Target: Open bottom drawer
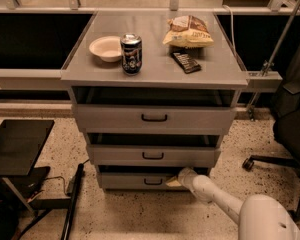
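The bottom drawer [135, 181] is the lowest grey front of the cabinet, with a small black bar handle [153, 181] at its centre. It stands slightly out from the cabinet with a dark gap above it. My gripper [176, 179] is at the end of the white arm [217, 199] that comes in from the lower right. It sits against the drawer front just right of the handle, near the top edge. The middle drawer [153, 155] and top drawer [154, 118] are above it.
On the cabinet top [155, 71] stand a white bowl [106, 48], a dark can [131, 54], a chip bag [188, 32] and a dark bar [185, 62]. A black office chair [290, 129] is at the right. A black stand [17, 146] and a pole [72, 199] are at the left.
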Robot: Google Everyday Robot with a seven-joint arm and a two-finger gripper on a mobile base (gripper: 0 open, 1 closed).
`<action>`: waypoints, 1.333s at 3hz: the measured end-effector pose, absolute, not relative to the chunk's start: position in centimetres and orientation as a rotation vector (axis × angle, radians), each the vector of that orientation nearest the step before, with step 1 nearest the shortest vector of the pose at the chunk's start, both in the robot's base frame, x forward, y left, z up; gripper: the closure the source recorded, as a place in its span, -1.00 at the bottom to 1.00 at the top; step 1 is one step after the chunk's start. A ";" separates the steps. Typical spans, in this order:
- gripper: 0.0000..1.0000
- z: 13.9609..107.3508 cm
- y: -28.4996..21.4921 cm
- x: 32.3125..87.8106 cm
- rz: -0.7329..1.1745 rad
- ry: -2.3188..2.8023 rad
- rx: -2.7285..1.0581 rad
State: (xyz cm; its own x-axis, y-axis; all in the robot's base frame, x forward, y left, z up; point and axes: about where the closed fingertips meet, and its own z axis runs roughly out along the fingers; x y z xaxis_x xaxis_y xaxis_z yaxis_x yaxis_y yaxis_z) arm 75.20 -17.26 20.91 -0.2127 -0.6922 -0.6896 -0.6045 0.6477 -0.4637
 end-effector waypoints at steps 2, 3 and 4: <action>-1.00 16.8 -17.2 72.0 -0.194 1.956 -1.195; -1.00 16.8 -17.2 72.0 -0.194 1.956 -1.195; -0.62 16.8 -17.2 72.0 -0.194 1.956 -1.195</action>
State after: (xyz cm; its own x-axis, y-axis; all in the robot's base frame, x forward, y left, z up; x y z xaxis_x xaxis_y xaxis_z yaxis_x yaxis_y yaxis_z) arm 72.00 -17.23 16.79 -0.2170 -0.7991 -0.5607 -0.6737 0.5382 -0.5063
